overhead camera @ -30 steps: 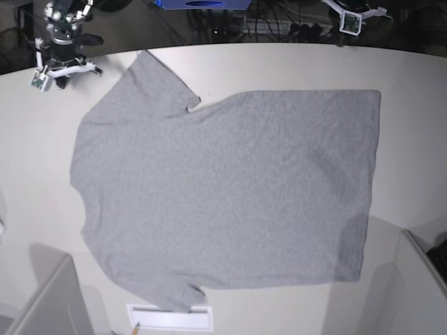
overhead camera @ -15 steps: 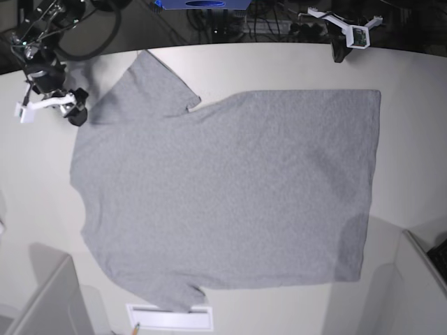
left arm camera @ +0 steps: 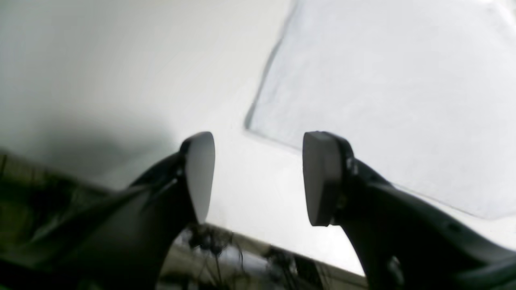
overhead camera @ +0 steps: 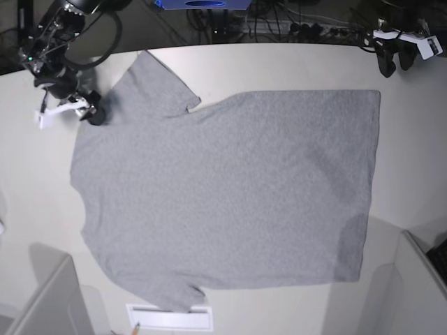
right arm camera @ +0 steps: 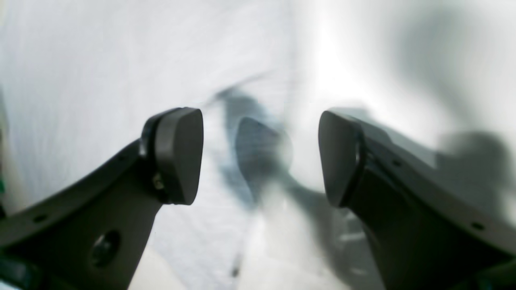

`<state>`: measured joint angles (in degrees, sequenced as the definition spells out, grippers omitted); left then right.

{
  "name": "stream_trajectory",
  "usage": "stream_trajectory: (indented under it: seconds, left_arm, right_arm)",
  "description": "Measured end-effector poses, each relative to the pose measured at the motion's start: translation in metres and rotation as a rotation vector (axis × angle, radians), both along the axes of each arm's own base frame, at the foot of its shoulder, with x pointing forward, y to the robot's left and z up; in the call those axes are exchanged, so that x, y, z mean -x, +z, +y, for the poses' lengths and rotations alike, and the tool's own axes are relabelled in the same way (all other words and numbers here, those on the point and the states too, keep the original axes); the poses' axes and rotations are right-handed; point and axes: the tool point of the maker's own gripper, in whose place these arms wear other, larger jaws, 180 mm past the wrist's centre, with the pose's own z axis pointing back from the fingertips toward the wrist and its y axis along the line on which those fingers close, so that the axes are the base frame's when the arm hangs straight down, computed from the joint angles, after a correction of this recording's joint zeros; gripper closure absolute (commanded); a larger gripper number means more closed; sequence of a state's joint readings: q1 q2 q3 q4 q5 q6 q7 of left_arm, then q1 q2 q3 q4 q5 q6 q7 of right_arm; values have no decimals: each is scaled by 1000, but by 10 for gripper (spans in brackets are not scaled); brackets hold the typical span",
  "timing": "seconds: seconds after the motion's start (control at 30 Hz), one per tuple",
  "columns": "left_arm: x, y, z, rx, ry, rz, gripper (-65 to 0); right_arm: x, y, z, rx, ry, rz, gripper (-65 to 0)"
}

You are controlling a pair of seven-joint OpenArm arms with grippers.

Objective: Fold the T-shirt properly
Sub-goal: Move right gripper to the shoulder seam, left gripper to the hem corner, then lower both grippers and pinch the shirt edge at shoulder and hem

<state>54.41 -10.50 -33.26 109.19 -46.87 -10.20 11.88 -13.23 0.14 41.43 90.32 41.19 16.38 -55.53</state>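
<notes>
Compare the base view with the two earlier pictures: both arms have moved outward toward the T-shirt (overhead camera: 223,188). The garment itself has not shifted. It lies flat and plain side up on the table (overhead camera: 230,59), filling the centre, with one sleeve toward 11 o'clock and the straight hem edge toward 3 o'clock.

The right gripper (overhead camera: 92,110) has travelled from the 11 o'clock table edge down to the upper sleeve and shoulder edge. Its jaws stand apart, with nothing between them; the right wrist view shows the fingers (right arm camera: 177,155) released over blurred grey cloth.

The left gripper (overhead camera: 388,61) has swung from 1 o'clock toward the hem corner at 2 o'clock. In the left wrist view its fingers (left arm camera: 320,177) are parted and empty, and the cloth corner lies just beyond them, not yet between them.

Treat this as the approach to a first grasp. No fold has begun. Expect each arm to need cloth pinched at its own edge before any lift.
</notes>
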Motion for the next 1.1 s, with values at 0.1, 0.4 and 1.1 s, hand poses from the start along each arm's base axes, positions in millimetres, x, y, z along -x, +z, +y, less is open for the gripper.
stream_trajectory:
  seconds: [0.1,0.4,1.1]
  left_arm:
    - [-10,4,14,30,29,-10,-336]
    - [8,-19,56,123,133,56,-336]
    - [-50,-77,22,291,59,57,-334]
  right_arm:
    - [-2,-1,15,-21,28,-10,-419]
    - [1,-3,29,-43,26,-46,-408]
    - [14,-14,42,-64,72,25,0]
